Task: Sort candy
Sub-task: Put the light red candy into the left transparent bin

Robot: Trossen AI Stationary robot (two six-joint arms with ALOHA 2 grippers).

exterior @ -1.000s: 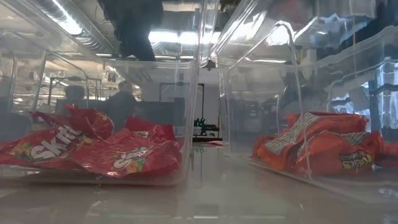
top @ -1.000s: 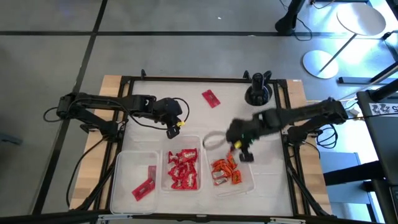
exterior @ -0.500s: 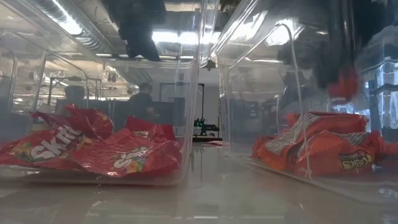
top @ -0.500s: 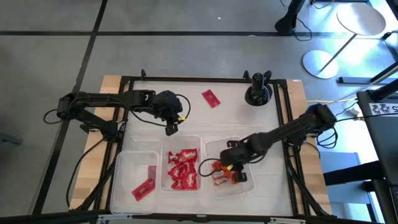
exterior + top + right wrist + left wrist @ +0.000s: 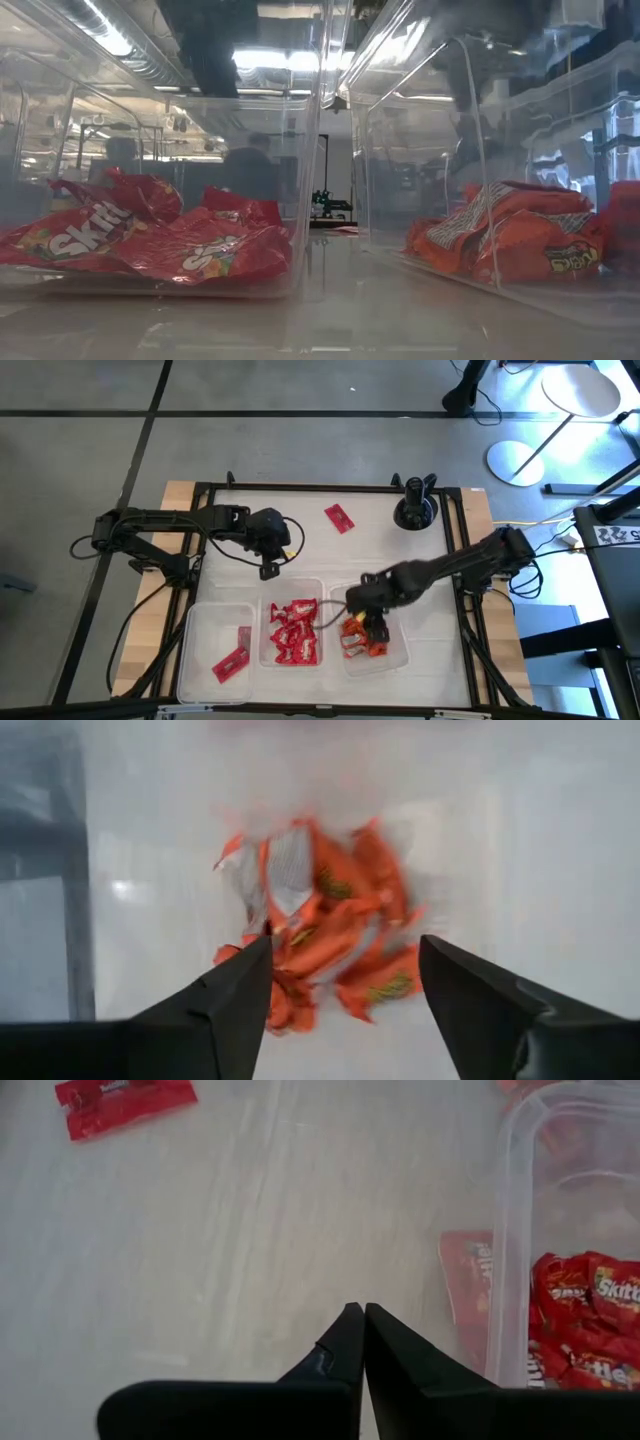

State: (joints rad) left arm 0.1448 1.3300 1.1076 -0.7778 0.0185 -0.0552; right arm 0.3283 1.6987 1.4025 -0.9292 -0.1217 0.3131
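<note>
Three clear bins stand in a row at the near edge. The left bin (image 5: 212, 650) holds flat red bars (image 5: 231, 661). The middle bin (image 5: 322, 622) holds red packets (image 5: 293, 632). The right bin (image 5: 398, 657) holds orange pieces (image 5: 320, 935). One flat red bar (image 5: 339, 518) lies loose on the far part of the table. My right gripper (image 5: 345, 945) hangs open over the orange pieces (image 5: 358, 640), with nothing between its fingers. My left gripper (image 5: 358, 1308) is shut and empty above bare table behind the middle bin (image 5: 508, 1230).
A black stand (image 5: 415, 508) sits at the far right of the table. Bare white table lies between the bins and the loose red bar (image 5: 125, 1102). The low view looks through the bin walls at the red packets (image 5: 150, 245) and orange pieces (image 5: 510, 240).
My right gripper has gone down and toward the table's near edge and left, from above the bare table behind the right bin to over the orange pieces inside that bin.
</note>
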